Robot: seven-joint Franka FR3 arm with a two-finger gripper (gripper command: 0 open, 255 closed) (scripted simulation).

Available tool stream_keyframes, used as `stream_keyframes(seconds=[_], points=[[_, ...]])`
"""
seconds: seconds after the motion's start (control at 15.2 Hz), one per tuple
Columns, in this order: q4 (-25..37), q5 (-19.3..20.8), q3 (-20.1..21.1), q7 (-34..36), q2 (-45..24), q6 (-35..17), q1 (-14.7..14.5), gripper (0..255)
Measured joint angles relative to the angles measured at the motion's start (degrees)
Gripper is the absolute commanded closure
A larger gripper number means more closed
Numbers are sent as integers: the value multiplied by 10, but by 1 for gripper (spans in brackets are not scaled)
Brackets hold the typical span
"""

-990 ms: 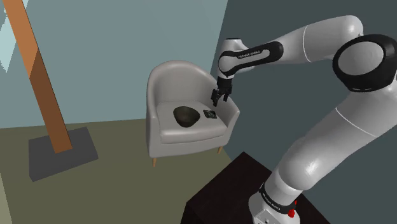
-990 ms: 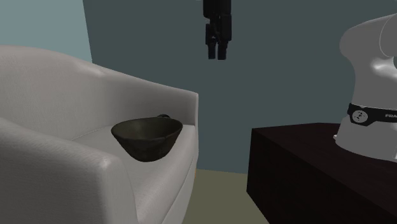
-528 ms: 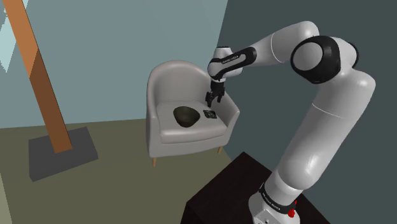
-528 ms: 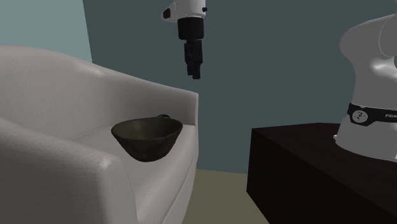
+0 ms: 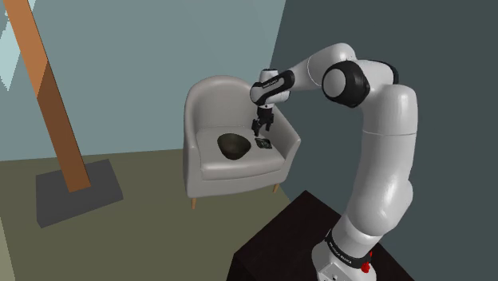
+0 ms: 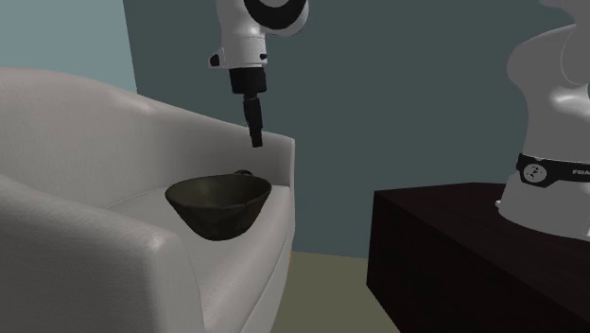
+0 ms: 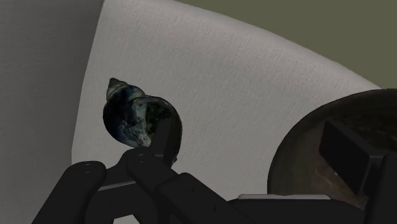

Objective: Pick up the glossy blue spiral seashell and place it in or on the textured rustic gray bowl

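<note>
A dark blue-green spiral seashell [image 7: 135, 116] lies on the armchair's white seat, and shows as a small dark thing [image 5: 262, 144] beside the bowl. The dark, rough bowl [image 5: 233, 146] [image 6: 218, 203] stands on the seat's middle; its rim [image 7: 294, 130] shows past one finger. My black gripper [image 5: 262, 128] [image 6: 255, 138] hangs a short way above the shell, pointing down. Seen from the wrist, the gripper [image 7: 248, 133] is open with nothing held. One finger [image 7: 163, 139] overlaps the shell's edge and the other [image 7: 343, 151] is in front of the bowl.
The white armchair [image 5: 209, 104] has a high curved back and armrests [image 6: 274, 156] walling the seat. A slanted wooden beam [image 5: 49, 96] on a dark base stands at the shoulder view's left. The dark stand box [image 6: 444, 255] sits beside the chair.
The arm has reached farther out and the gripper has come down towards the seat, moving left in both exterior views. Shell and bowl have not moved.
</note>
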State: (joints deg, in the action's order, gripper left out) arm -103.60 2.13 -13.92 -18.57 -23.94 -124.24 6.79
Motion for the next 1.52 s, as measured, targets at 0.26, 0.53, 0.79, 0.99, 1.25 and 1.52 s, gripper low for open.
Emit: stream_keyframes(seconds=[0.26, 0.53, 0.79, 0.99, 1.25, 1.52], points=[[111, -18, 7, -16, -97, 19, 19, 0], [213, -29, 14, -27, -184, 37, 39, 0], [215, -31, 15, -30, -203, 21, 44, 0], [213, -33, 17, -31, -216, 5, 46, 0], [213, -33, 17, -31, -219, 2, 47, 0], [213, -33, 17, -31, -219, 2, 47, 255]])
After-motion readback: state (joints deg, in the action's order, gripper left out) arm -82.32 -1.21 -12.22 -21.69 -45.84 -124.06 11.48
